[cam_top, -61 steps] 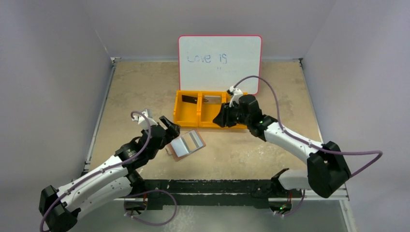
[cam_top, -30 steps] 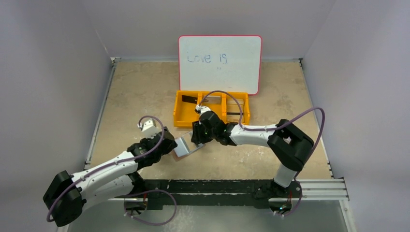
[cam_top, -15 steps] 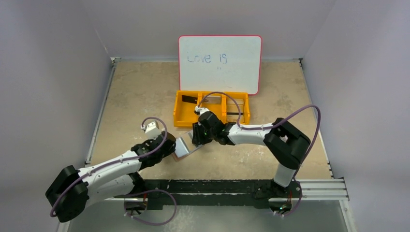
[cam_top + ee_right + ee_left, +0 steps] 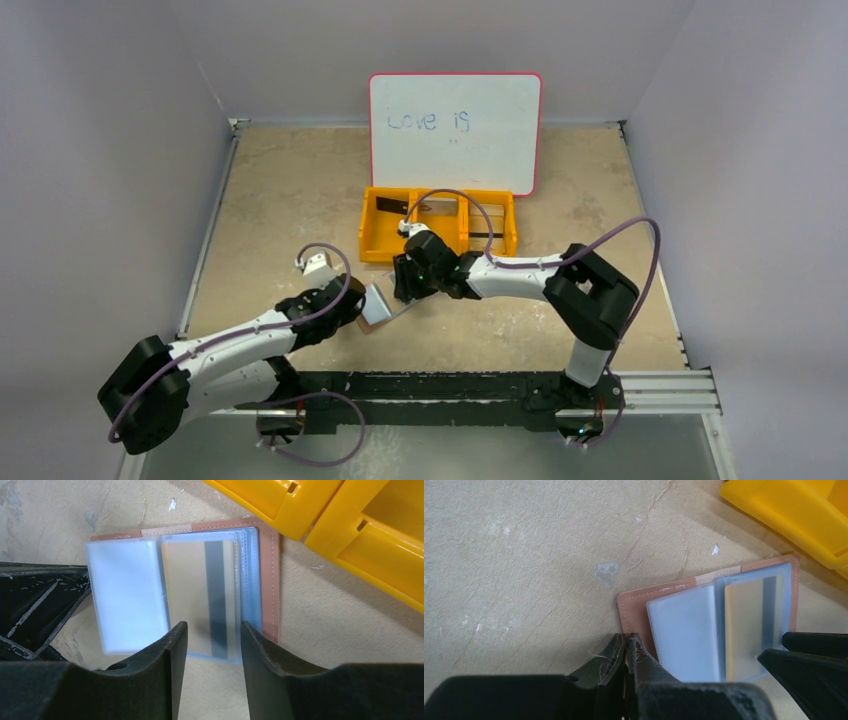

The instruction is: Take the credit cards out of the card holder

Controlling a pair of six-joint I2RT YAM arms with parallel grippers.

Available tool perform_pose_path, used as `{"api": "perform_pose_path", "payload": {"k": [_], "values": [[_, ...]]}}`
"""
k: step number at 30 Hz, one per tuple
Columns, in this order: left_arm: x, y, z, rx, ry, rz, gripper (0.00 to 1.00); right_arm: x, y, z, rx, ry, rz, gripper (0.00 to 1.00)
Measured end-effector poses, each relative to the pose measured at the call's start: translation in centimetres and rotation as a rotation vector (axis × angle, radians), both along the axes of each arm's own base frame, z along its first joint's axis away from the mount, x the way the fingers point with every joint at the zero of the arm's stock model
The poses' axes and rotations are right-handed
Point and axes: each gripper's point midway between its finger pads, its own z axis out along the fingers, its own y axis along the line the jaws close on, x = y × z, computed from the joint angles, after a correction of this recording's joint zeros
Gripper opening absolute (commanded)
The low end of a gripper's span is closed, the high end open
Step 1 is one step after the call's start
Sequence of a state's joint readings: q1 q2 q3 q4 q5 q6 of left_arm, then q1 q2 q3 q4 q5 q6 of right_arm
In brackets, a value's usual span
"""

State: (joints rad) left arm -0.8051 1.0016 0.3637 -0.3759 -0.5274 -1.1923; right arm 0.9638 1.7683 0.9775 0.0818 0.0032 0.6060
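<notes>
The brown card holder (image 4: 379,303) lies open on the table, its clear pockets (image 4: 127,595) facing up. A beige credit card (image 4: 197,595) with a dark stripe sits inside the right pocket. My left gripper (image 4: 628,642) is shut on the holder's brown near-left edge (image 4: 631,607). My right gripper (image 4: 214,627) is open just above the pocket's lower edge, one finger on either side of the striped card (image 4: 749,625) and not touching it. A black card (image 4: 392,207) and a greyish card (image 4: 437,207) lie in the orange tray.
The orange three-compartment tray (image 4: 372,240) stands just beyond the holder, close to my right wrist. A whiteboard (image 4: 455,130) with writing leans against the back wall. Grey walls close in the table on the left, right and back.
My right arm swung from the tray to the card holder and has edged left over it. My left gripper closed on the holder's edge.
</notes>
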Motion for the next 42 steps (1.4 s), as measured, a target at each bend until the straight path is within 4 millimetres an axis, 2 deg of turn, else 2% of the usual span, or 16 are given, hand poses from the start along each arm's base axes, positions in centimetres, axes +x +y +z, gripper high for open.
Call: {"api": "perform_pose_path", "payload": {"k": [5,11,17,21,29,34,37,39,40,42], "values": [[0.0,0.0,0.0,0.003,-0.002,-0.006,0.00,0.0,-0.2,0.1,-0.014,0.006,-0.008,0.50],[0.1,-0.1,0.4,-0.009,-0.014,-0.006,0.00,-0.4,-0.6,0.8,-0.017,0.010,-0.003,0.42],[0.1,-0.1,0.4,-0.007,-0.014,-0.009,0.00,-0.6,-0.7,-0.2,-0.038,0.026,0.002,0.39],[0.1,-0.1,0.4,-0.004,-0.014,-0.012,0.00,-0.9,-0.1,-0.1,-0.016,0.043,0.021,0.43],[0.2,-0.2,0.4,0.001,-0.017,-0.020,0.00,-0.7,0.5,0.1,0.054,0.089,-0.008,0.39],[0.3,-0.2,0.4,0.003,-0.019,-0.025,0.00,-0.7,0.3,0.3,0.227,0.172,-0.011,0.36],[0.3,-0.3,0.4,0.001,-0.020,-0.026,0.00,-0.5,0.7,1.1,0.297,0.198,0.007,0.35],[0.3,-0.3,0.3,0.004,-0.018,-0.027,0.00,-0.4,1.7,2.4,0.358,0.190,0.036,0.35],[0.3,-0.3,0.3,0.005,-0.018,-0.028,0.00,-0.9,3.1,4.5,0.452,0.192,0.090,0.35],[0.3,-0.3,0.3,0.005,-0.018,-0.028,0.00,-1.0,3.4,4.9,0.470,0.194,0.102,0.34]]}}
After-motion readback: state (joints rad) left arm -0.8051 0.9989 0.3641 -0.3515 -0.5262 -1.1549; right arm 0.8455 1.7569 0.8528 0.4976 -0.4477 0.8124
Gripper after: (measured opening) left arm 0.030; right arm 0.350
